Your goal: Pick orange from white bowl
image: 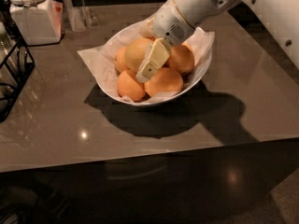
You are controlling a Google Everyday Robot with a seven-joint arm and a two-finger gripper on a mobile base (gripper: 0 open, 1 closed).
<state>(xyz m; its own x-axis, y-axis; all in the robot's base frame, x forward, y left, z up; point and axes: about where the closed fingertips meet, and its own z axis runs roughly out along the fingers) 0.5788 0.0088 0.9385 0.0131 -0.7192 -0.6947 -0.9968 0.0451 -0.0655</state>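
Observation:
The white bowl (194, 80) stands mid-table, lined with crinkled white paper that sticks out past its rim. In it lies the orange (133, 50), large, pale and yellowish-tan, at the upper left of the pile. Smaller, brighter orange fruits (163, 80) lie around it. My gripper (142, 64) reaches down into the bowl from the upper right. Its cream-coloured end rests against the right side of the orange. The far side of the orange is hidden behind the gripper and wrist.
A white lidded jar (30, 15) stands at the back left. A black wire rack (11, 76) is at the left edge. The grey table's front edge (149, 155) runs below the bowl. My white arm (261, 3) crosses the upper right.

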